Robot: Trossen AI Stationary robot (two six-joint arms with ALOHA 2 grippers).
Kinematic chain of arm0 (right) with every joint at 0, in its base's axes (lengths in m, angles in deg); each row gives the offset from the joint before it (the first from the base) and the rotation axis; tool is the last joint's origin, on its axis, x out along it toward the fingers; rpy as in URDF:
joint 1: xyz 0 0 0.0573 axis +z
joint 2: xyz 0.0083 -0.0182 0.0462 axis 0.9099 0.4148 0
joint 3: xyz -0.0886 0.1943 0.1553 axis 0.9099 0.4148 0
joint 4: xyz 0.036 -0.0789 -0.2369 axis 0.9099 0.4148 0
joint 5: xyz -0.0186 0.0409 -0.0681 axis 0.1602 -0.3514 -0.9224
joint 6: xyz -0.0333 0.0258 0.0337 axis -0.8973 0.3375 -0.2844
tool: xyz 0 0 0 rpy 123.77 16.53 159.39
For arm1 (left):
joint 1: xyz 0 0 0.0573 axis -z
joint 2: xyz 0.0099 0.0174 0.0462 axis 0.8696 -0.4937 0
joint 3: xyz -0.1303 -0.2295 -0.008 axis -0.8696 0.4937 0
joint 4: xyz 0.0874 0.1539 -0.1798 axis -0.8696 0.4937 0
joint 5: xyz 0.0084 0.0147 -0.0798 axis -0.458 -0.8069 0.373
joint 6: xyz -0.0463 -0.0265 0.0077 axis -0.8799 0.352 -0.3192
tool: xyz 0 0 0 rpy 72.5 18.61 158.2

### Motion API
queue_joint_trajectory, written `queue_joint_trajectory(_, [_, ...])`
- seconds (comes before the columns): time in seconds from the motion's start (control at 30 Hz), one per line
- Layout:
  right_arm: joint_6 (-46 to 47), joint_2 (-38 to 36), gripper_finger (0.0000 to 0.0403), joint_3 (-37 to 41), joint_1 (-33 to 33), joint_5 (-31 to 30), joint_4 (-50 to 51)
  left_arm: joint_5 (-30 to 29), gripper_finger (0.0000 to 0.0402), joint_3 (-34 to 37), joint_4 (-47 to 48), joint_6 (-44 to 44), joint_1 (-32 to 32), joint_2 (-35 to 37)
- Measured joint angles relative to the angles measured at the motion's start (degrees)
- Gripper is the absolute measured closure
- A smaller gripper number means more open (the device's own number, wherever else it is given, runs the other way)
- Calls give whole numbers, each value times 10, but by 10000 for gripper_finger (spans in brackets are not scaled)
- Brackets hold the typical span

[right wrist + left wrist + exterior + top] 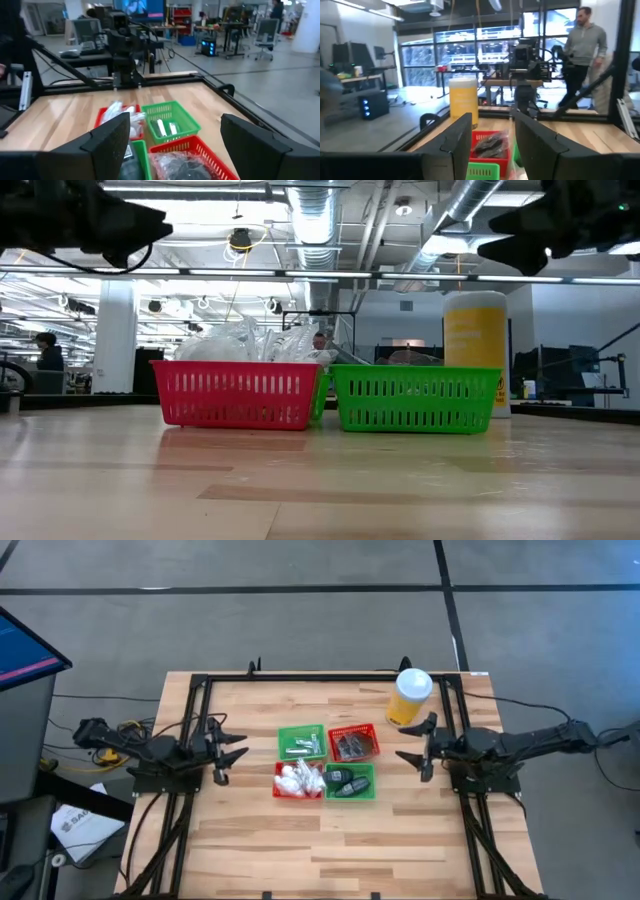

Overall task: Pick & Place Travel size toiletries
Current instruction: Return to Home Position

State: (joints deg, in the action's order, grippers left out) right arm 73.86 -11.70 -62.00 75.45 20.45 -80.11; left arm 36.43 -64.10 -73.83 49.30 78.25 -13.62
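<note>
A pale wooden table [330, 840] edged by a black frame [196, 700] stands on a grey concrete floor [300, 620]. The left gripper [238, 746] hangs over the table's left side, its fingers spread and holding nothing. The right gripper [412, 740] faces it from the opposite side, likewise spread and empty. Between them sit four mesh baskets in a tight square. On the left gripper's side, white packets [298, 778] fill a red basket [277, 785] and silvery tubes [301, 747] lie in a green basket [283, 740]. On the right gripper's side, dark discs [352, 746] in clear wrap fill the other red basket [376, 745], next to a second green basket [370, 790] of dark items. A yellow canister [410, 698] stands just beside the right gripper. Beyond lies an open workshop with ceiling ducts [320, 210], where a person [582, 45] in a grey top stands past the table.
</note>
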Motion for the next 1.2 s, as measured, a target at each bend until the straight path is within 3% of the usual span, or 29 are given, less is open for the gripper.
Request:
queue_joint_trajectory(0.33, [0, -148, 107, 65, 0, 16, 40, 98, 262, 27, 29, -33, -71, 34])
queue_joint_trajectory(0.53, [3, -236, 107, 91, 0, 17, 83, 111, 262, 27, 116, -102, -119, 36])
queue_joint_trajectory(0.77, [26, -231, 107, 100, 0, 17, 108, 175, 262, 27, 125, -120, -150, 36])
queue_joint_trajectory(1.03, [38, -237, 107, 100, 0, 15, 156, 98, 262, 27, 122, -121, -157, 34])
queue_joint_trajectory(1.2, [83, -235, 107, 98, 0, 15, 170, 96, 262, 27, 122, -123, -157, 21])
